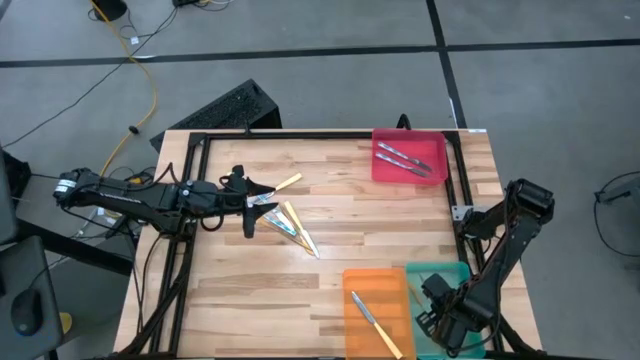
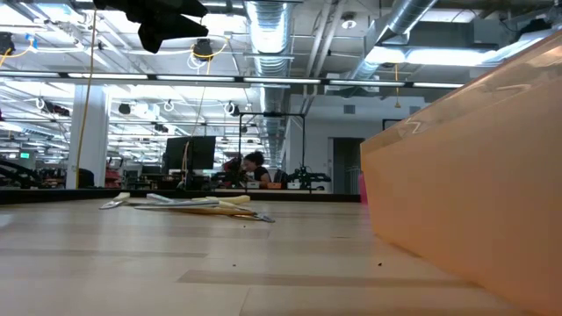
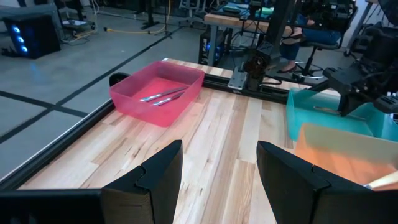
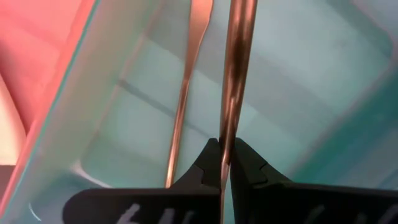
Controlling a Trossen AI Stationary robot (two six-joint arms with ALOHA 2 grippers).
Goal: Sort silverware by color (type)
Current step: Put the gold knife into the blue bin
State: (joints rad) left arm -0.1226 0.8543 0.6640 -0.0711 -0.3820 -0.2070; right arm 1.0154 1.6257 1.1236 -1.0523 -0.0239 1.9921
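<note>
Across the pale wooden butcher-block worktop [image 1: 330, 250], the sorting is partly done, I judge. At the upper right of the high view, the red rectangular plastic tray [image 1: 408, 158] holds two all-silver utensils [image 1: 404, 157]. At the lower centre, the orange rectangular tray [image 1: 378, 313] holds one yellow-handled utensil [image 1: 375, 322]. Beside it, at the lower right, the right end effector [image 1: 440, 322] hangs over the teal rectangular tray [image 1: 437, 277], clenched on a thin tan wood-coloured utensil [image 4: 236, 68], with a second like it [image 4: 186, 81] already lying in the tray. Left of centre, a small pile of unsorted silverware [image 1: 283, 215] remains, yellow and light-blue handles showing. The left end effector [image 1: 248, 192] hovers at the pile, fingers [image 3: 161, 171] spread and holding nothing.
</note>
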